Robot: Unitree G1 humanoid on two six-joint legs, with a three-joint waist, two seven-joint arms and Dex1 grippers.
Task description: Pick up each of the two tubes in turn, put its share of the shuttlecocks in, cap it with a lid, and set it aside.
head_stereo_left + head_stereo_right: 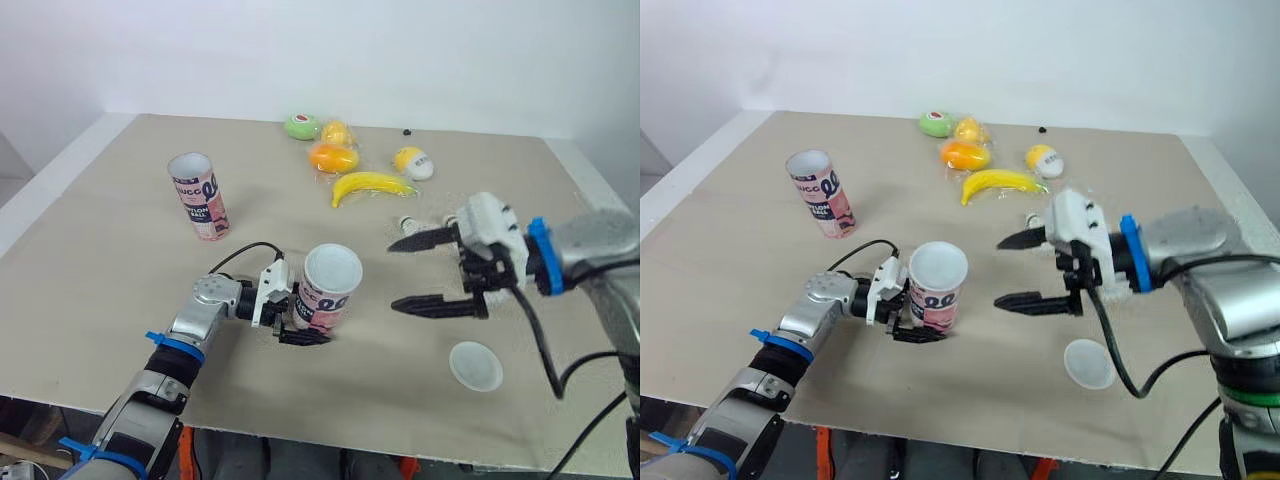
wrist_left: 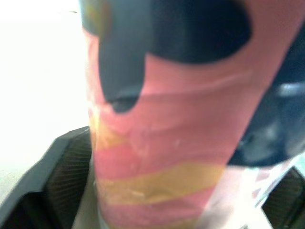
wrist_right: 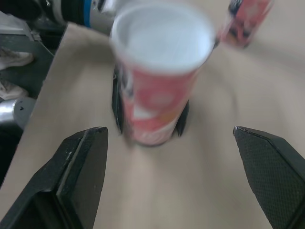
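Head view, near tube (image 1: 325, 295): upright at table front. L gripper (image 1: 303, 335) is opening low around its base, prob. to leave the top free for you. Top looks white; can't tell if it's a lid or the open mouth.
Head view, R gripper (image 1: 425, 272): spread wide, holding nothing, just right of that tube and pointing at it. Reads as lined up to reach in.
Head view, loose lid (image 1: 475, 365): flat on table, front-right, near R gripper, handy for capping.
Head view, far tube (image 1: 198, 195): upright, back-left, well apart, untouched.
Head view, small white piece (image 1: 405, 222): behind R gripper, maybe a shuttlecock; too small to tell.
Head view, banana (image 1: 370, 185), orange (image 1: 333, 157): bunched at back w/ other toy fruit, off your work area.
L wrist view, fingers (image 2: 57, 181): tube sits betw. them, grip is opening.
R wrist view, fingers (image 3: 81, 176): far apart, tube centred ahead, not touching.
Surface: beige table top (image 1: 120, 280), flat, matte.
Room: plain white wall (image 1: 400, 50) behind.
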